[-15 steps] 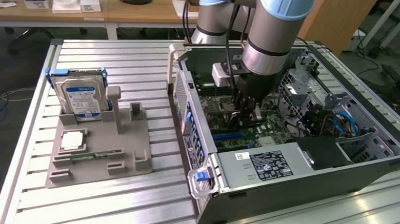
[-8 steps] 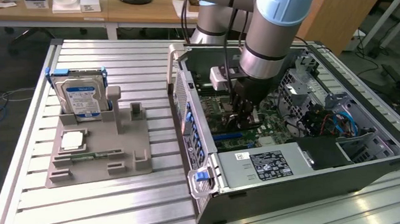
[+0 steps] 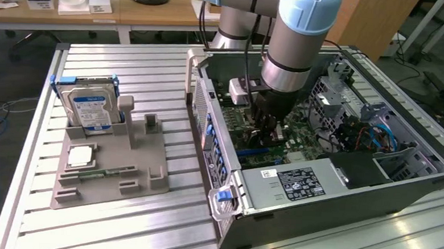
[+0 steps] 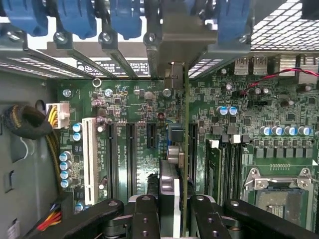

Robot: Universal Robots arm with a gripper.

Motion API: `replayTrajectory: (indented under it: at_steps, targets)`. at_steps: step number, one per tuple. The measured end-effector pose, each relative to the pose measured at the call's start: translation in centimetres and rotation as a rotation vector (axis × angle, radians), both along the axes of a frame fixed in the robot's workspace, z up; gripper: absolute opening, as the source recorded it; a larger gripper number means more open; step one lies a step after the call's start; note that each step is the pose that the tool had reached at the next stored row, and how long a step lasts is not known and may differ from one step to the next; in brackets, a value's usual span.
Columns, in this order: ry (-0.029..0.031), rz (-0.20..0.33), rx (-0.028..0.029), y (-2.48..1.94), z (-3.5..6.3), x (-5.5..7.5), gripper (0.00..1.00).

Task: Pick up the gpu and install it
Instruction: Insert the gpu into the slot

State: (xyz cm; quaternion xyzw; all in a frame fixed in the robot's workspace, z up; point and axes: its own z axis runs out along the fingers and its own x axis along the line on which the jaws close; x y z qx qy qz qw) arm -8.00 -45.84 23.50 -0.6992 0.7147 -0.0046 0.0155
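My gripper [image 3: 271, 120] reaches down into the open computer case [image 3: 339, 206], over the green motherboard [image 3: 301, 144]. In the wrist view the gripper [image 4: 174, 209] is shut on the gpu [image 4: 185, 149]. The card shows edge-on as a thin green line running toward the case's rear wall. Its silvery bracket [image 4: 179, 47] sits at the rear slot openings, under the blue retaining clips [image 4: 75, 17]. The card stands upright over the motherboard [image 4: 134, 99], between the black expansion slots [image 4: 130, 154] and the memory slots [image 4: 214, 172]. Whether its edge is seated in a slot is hidden.
A grey holder tray [image 3: 109, 178] lies at the exterior view's left, with a hard drive [image 3: 91, 109] upright in it, a memory stick [image 3: 98, 174] and a white square part [image 3: 81, 156]. Inside the case are the power supply [image 3: 303, 183], cable bundles [image 4: 27, 124] and the CPU socket [image 4: 276, 194].
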Motion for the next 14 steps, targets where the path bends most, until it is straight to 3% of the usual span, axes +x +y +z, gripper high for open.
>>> replayTrajectory:
  at_steps: [10, 14]
  targets:
    - [-0.0001, 0.0, 0.0001, 0.0, -0.31, -0.07, 0.29]
    - [-0.0094, 0.0, -0.0001, 0.0, 0.23, -0.07, 0.29]
